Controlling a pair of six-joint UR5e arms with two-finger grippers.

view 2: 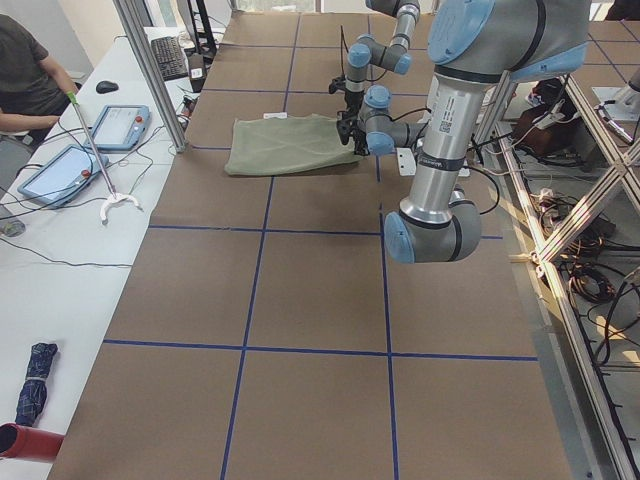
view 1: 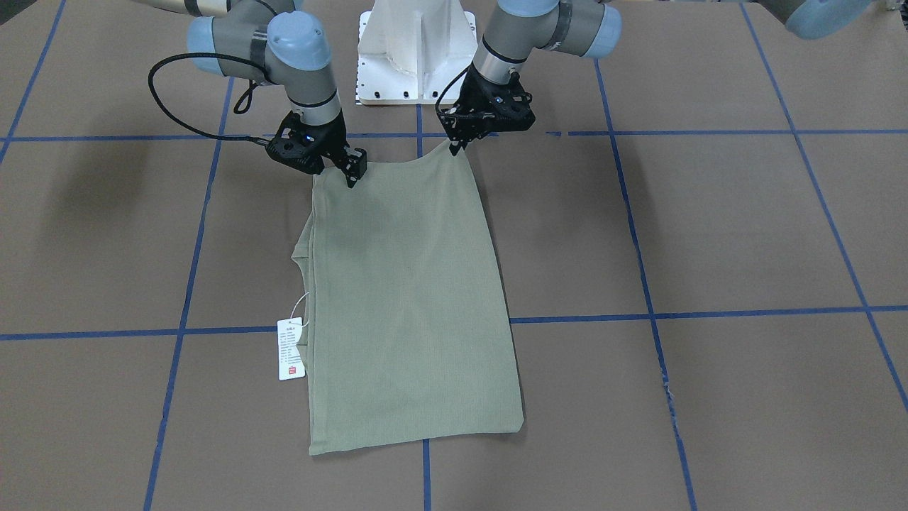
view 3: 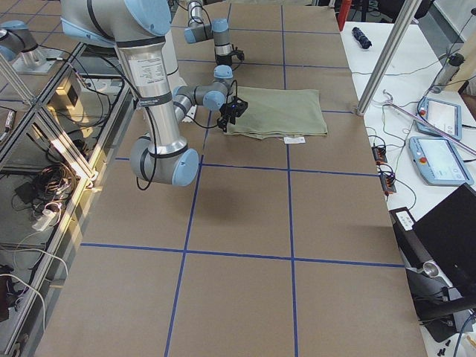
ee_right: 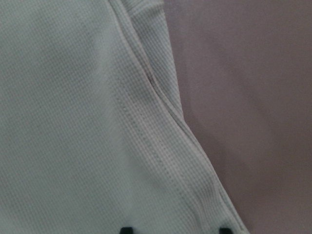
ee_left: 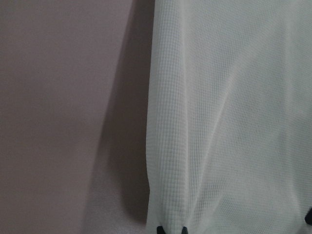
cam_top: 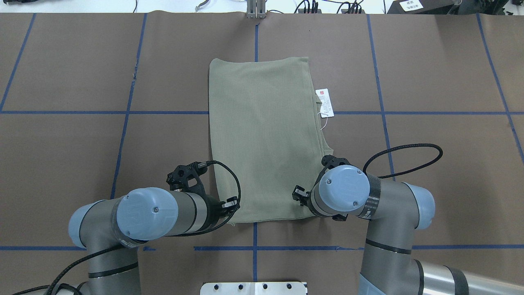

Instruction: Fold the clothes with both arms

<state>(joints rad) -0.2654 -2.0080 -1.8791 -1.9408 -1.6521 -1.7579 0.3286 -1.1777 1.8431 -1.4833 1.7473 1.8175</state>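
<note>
The sage-green shirt lies folded into a long rectangle on the brown table, its white hang tag sticking out at one side. My left gripper is shut on the shirt's near corner and holds it slightly raised. My right gripper is closing on the other near corner. The edge between them sags a little. Both wrist views show knit cloth filling the frame, with a shadow on the table beside it.
The white pedestal base stands just behind the grippers. Blue tape lines cross the brown table cover. A side table with tablets and a seated person runs along the far edge, behind a metal post.
</note>
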